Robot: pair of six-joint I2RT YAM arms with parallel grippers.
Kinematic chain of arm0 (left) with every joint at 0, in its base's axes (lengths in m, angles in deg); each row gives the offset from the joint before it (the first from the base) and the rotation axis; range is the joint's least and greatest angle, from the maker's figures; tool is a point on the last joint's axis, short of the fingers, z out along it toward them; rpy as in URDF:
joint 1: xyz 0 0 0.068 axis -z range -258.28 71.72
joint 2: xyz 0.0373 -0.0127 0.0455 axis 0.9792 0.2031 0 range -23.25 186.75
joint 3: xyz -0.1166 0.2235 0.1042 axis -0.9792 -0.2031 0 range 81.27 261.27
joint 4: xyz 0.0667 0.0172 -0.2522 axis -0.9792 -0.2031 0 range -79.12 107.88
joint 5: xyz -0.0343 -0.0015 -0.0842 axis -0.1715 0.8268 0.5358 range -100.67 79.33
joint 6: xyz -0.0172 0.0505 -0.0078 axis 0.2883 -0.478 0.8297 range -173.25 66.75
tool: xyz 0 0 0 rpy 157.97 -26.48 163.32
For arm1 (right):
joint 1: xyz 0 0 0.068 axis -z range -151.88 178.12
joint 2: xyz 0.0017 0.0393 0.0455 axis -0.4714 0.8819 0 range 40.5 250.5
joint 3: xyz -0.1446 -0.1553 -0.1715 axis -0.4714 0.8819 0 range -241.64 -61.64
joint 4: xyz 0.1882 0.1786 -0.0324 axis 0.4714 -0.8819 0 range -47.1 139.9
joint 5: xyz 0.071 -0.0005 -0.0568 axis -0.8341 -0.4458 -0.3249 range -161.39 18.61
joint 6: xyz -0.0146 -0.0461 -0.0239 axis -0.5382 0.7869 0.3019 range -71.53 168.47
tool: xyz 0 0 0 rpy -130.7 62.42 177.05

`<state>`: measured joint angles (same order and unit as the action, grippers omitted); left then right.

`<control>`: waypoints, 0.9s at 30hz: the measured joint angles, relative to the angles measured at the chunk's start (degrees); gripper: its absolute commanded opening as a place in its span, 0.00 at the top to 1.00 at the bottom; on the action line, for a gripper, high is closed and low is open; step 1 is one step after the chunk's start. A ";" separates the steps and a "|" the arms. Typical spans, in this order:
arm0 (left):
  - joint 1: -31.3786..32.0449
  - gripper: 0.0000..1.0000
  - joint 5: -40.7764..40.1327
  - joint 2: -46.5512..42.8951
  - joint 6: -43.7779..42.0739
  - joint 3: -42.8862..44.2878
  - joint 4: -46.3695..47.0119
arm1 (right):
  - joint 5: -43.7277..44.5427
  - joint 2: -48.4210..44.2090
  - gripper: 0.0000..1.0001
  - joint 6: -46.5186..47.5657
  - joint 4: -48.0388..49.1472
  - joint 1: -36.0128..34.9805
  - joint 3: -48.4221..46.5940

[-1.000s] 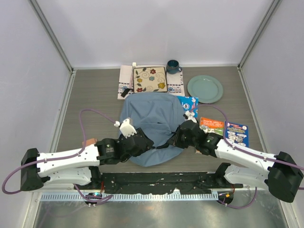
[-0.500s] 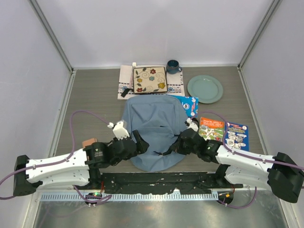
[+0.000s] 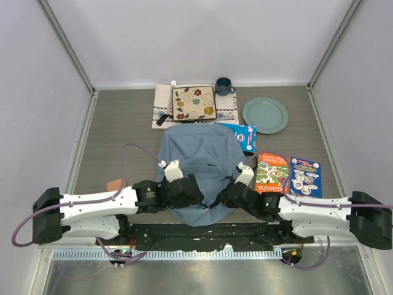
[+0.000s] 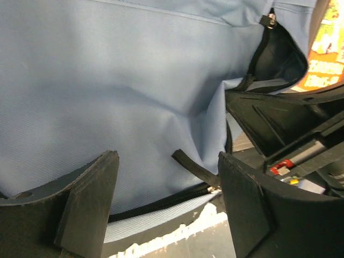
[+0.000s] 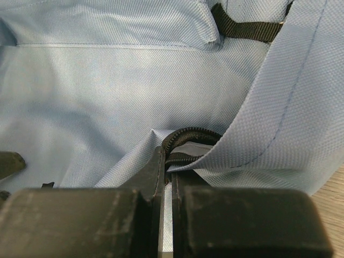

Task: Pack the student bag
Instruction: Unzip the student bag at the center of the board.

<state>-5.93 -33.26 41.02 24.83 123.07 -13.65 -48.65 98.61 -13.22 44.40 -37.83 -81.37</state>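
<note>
My left arm lies low along the near edge, reaching inward, and my left gripper (image 4: 166,212) has its jaws spread wide. My right arm mirrors it from the other side, my right gripper (image 5: 165,161) pinched tight on the zipper edge of the student bag (image 5: 107,97).

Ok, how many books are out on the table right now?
3. A blue-and-white book lies at the far right edge of the student bag. An orange book lies right of the bag, and a blue book lies beside it, farther right. Others may be hidden under the bag.
</note>
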 measured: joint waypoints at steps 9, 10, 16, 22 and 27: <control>0.00 0.18 4.55 -5.68 5.90 -8.57 8.85 | 7.67 2.05 0.99 -1.53 0.02 -5.11 -0.24; 0.00 0.18 4.90 -5.84 6.67 -9.66 9.97 | 8.41 2.54 0.99 -1.68 0.00 -5.68 -0.44; 0.00 0.17 6.69 -3.34 8.46 -10.97 14.86 | 12.87 4.96 0.99 -2.82 -0.11 -9.31 -0.90; 0.00 0.19 7.34 -0.81 8.57 -10.99 18.97 | 16.26 5.57 0.99 -3.08 -0.28 -11.98 -0.90; -0.13 0.36 7.91 1.36 8.44 -10.99 21.20 | 17.51 5.57 0.99 -3.17 -0.61 -12.87 -0.90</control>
<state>-6.06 -25.35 42.38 33.27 112.08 7.55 -31.14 104.18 -16.39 43.79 -50.70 -82.26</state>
